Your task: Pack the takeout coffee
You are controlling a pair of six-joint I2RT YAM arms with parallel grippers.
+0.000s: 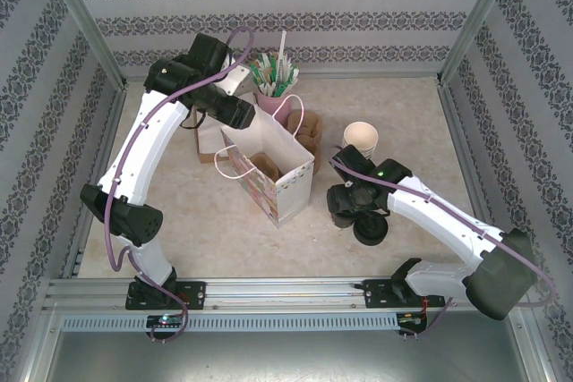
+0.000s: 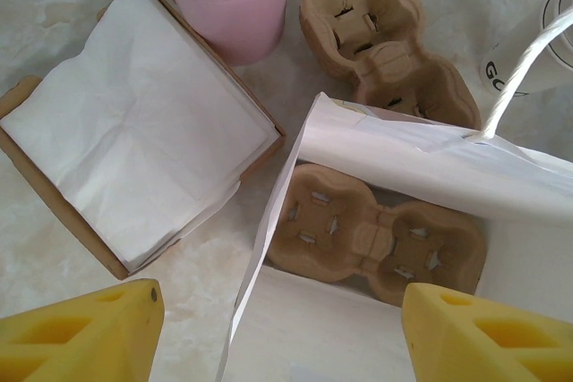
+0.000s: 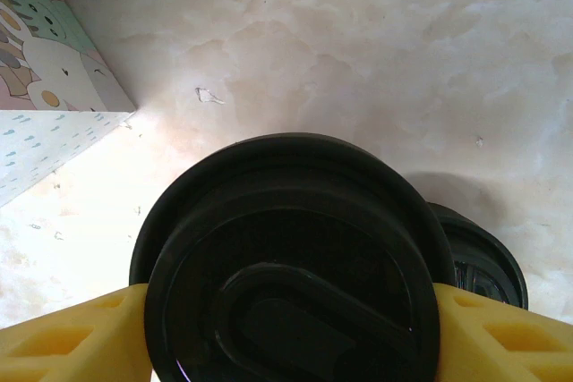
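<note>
Tabletop (image 1: 206, 212): two carriers (image 2: 376, 239); one takeout coffee (image 3: 295, 257) clamped in right hand (image 3: 288, 306); left hand (image 2: 277, 297) apart.

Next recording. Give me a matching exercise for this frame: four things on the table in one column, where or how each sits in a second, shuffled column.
Things
1. lidded coffee cup
2. paper bag
3. white napkins
4. pink cup

Places or states
A. stacked in a brown tray
B. standing open, a cardboard cup carrier lying inside
C. between the right gripper's yellow fingers
D. next to the napkins, holding green and white sticks

Pairs: 1-C, 2-B, 3-A, 4-D
</note>
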